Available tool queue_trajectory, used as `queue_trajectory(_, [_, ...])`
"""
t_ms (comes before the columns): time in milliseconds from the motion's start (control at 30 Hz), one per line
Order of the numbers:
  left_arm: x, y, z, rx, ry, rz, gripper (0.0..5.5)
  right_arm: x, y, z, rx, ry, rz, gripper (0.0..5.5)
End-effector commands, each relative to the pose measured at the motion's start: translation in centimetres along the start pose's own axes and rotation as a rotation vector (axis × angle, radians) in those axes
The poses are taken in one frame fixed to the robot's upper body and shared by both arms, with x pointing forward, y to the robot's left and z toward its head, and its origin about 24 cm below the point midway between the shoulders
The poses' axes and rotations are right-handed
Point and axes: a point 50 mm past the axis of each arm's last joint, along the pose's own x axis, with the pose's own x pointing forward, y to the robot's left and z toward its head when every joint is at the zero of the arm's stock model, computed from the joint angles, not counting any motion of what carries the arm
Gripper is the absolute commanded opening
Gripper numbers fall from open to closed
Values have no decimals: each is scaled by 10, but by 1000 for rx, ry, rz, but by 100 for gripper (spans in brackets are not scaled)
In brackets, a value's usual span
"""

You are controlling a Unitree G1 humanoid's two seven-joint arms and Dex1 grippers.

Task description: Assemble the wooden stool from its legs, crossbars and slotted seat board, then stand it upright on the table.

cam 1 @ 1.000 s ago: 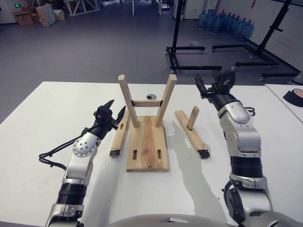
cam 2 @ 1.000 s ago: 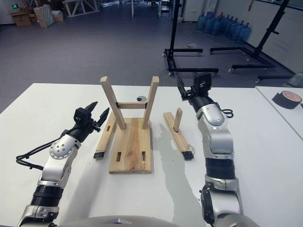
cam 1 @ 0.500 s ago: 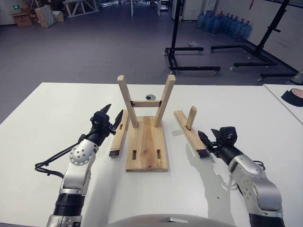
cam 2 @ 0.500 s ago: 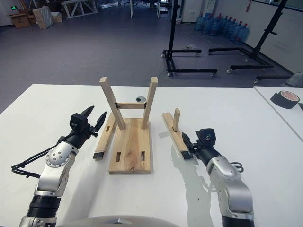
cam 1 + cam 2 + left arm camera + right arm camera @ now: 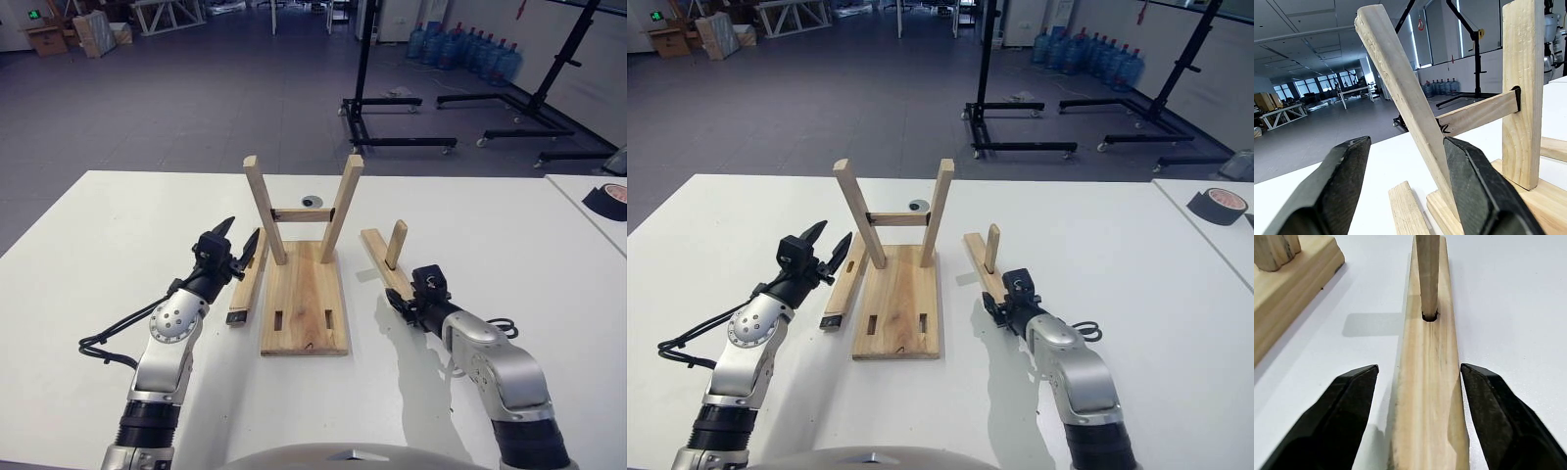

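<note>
The slotted seat board (image 5: 306,299) lies flat on the white table (image 5: 88,255). Two legs joined by a crossbar (image 5: 304,213) stand up from its far end. A loose leg (image 5: 249,279) lies left of the board. My left gripper (image 5: 241,253) hovers open beside it, and the left wrist view has the near standing leg (image 5: 1400,88) framed between the fingers (image 5: 1337,191). Right of the board lies another leg (image 5: 380,257) with a short crossbar (image 5: 397,243) plugged upright into it. My right gripper (image 5: 1419,367) is open, its fingers (image 5: 1347,416) either side of that leg's (image 5: 1427,382) near end.
A roll of black tape (image 5: 607,200) sits on a neighbouring table at the far right. A round cable hole (image 5: 313,200) is in the table behind the standing legs. Bare table surface lies in front of the board and to both sides.
My right arm came down from high at the back right to the table, then slid in around the near end of the right leg. The left gripper barely shifted.
</note>
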Motion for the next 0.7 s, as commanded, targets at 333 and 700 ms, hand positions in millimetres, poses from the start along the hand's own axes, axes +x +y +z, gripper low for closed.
queue_trajectory(333, [4, -1, 11, -71, -64, -22, 268, 6, -5, -3, 21, 24, 46, 205])
queue_trajectory(700, [1, -11, 63, -760, -322, -424, 303, -49, -37, 150, 306, -820, 529, 205])
